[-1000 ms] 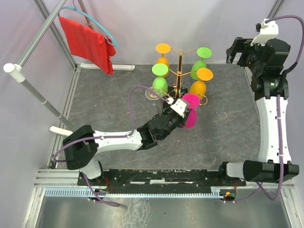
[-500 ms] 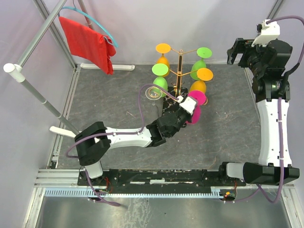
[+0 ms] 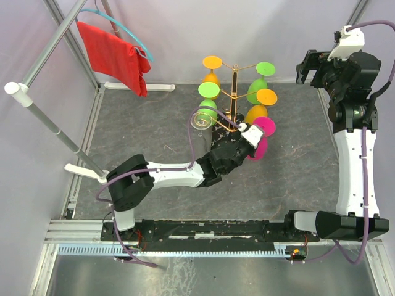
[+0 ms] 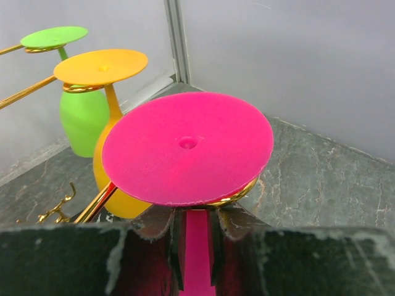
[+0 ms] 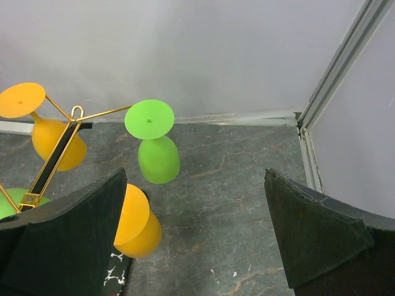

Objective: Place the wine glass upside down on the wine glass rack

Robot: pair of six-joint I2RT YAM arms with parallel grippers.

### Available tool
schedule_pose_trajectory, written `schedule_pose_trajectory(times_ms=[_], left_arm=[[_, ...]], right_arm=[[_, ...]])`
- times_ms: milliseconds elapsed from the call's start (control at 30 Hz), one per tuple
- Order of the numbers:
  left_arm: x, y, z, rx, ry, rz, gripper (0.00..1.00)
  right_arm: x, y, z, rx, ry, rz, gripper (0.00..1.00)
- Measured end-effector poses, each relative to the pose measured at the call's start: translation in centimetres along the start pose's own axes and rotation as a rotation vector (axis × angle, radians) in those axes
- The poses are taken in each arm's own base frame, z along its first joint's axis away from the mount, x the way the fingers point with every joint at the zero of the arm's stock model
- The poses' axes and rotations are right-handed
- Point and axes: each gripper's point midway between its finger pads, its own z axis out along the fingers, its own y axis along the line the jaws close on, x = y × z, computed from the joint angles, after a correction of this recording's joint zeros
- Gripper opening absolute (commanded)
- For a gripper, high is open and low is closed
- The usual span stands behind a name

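My left gripper (image 3: 248,138) is shut on the stem of a pink wine glass (image 3: 264,127), held upside down with its foot on top. In the left wrist view the stem (image 4: 196,246) runs between the two fingers (image 4: 174,246), and the pink foot (image 4: 187,147) sits right over a gold curled arm (image 4: 245,190) of the wine glass rack (image 3: 234,86). The bowl is hidden below the gripper there. Orange (image 3: 266,97) and green (image 3: 208,90) glasses hang upside down on the rack's other arms. My right gripper (image 3: 308,65) is open and empty, high at the back right, away from the rack.
A clear glass (image 3: 200,120) is at the rack's left side. A red cloth (image 3: 114,55) hangs on a hanger at the back left, beside a slanted rod with a white cap (image 3: 13,88). The rack's black marble base (image 5: 116,275) shows under my left gripper.
My left arm has carried the pink glass to the right and back, up against the rack's near right arm. The right arm has barely moved.
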Motion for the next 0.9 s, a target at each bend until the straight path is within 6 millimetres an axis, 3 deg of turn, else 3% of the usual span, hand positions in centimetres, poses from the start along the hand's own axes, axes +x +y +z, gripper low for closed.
schedule_pose_trajectory(times_ms=[267, 400, 533, 800, 833, 867, 900], left_arm=[[0.0, -1.1, 0.2, 0.075, -0.013, 0.001, 0.03], [0.0, -2.5, -0.6, 0.149, -0.022, 0.000, 0.03], [-0.3, -2.4, -1.7, 0.172, -0.029, 0.000, 0.06], [-0.6, -1.1, -4.3, 0.146, -0.031, -0.003, 0.76], [-0.3, -1.1, -4.5, 0.145, -0.022, -0.002, 0.93], [0.1, -1.1, -4.7, 0.146, -0.013, 0.000, 1.00], [0.3, -1.1, -4.9, 0.147, -0.007, 0.001, 0.99]], right_arm=[[0.2, -0.1, -0.1, 0.000, 0.010, -0.012, 1.00], [0.5, -0.1, 0.0, 0.000, 0.016, -0.011, 1.00], [0.6, -0.1, 0.0, 0.000, 0.017, -0.012, 1.00], [1.0, -0.1, -0.2, 0.001, 0.023, -0.010, 1.00], [1.0, -0.1, -0.2, 0.001, 0.023, -0.010, 1.00], [1.0, 0.0, -0.2, 0.001, 0.024, -0.008, 1.00], [1.1, 0.0, -0.2, 0.001, 0.026, -0.007, 1.00]])
